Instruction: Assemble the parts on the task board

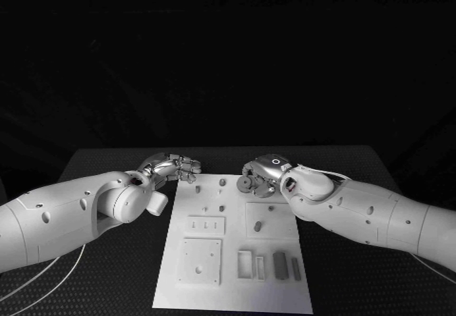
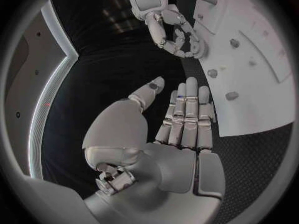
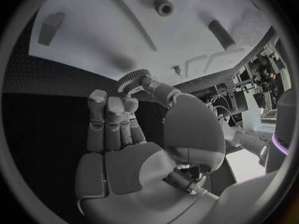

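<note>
The white task board (image 1: 232,289) lies lengthwise in the middle of the table. My right hand (image 1: 264,176) hovers over its far edge and pinches a small toothed gear (image 3: 133,79) between thumb and a finger; the gear (image 1: 246,184) hangs just above the board. My left hand (image 1: 173,167) is beside the board's far left corner, fingers stretched out straight and holding nothing (image 2: 184,122). Short pegs (image 1: 223,182) stand in the board's far part. The left wrist view shows the right hand (image 2: 169,29) with the gear at the board's edge (image 2: 249,59).
Nearer on the board are two flat square plates (image 1: 200,260), a raised square with a peg (image 1: 257,226), and two open frames and two dark bars (image 1: 279,263) side by side. Black table mat (image 1: 361,289) surrounds the board. Thin cables (image 1: 43,276) run under my left arm.
</note>
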